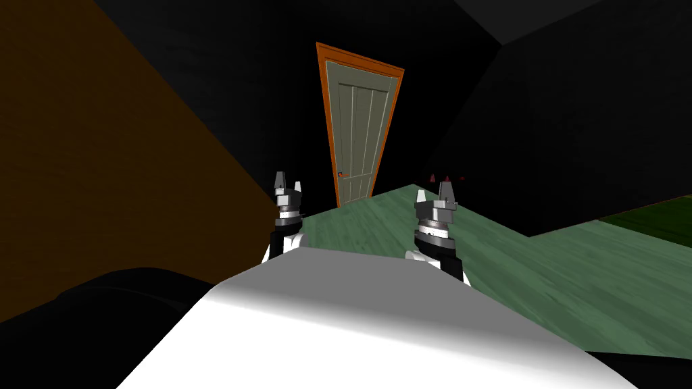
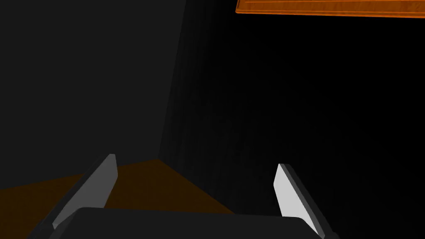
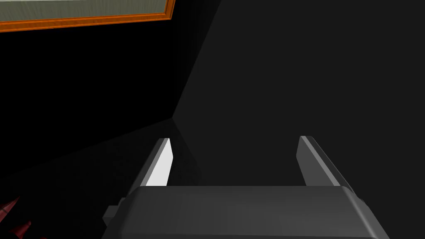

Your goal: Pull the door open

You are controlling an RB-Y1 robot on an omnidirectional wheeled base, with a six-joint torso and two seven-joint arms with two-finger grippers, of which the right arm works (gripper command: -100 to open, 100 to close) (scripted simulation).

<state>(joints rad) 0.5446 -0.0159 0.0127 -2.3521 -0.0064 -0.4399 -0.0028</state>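
You're in a dim home interior. A panelled grey-green door (image 1: pixel 357 135) in an orange frame (image 1: pixel 358 61), green plank floor (image 1: pixel 574 270) and dark walls (image 1: pixel 581 121) show it.

Glossy orange wood door frame (image 1: pixel 327 121)

Dim render, walls (image 1: pixel 574 101) near black, brighter door (image 1: pixel 357 128) and floor (image 1: pixel 540 270), wide-lens splay.

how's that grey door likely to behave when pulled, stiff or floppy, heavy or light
The door is a tall panelled slab, so it should stay rigid and swing, probably feeling heavy. It sits flush in its orange frame, so it may resist at first. Its handle looks tiny, so a grip could slip.
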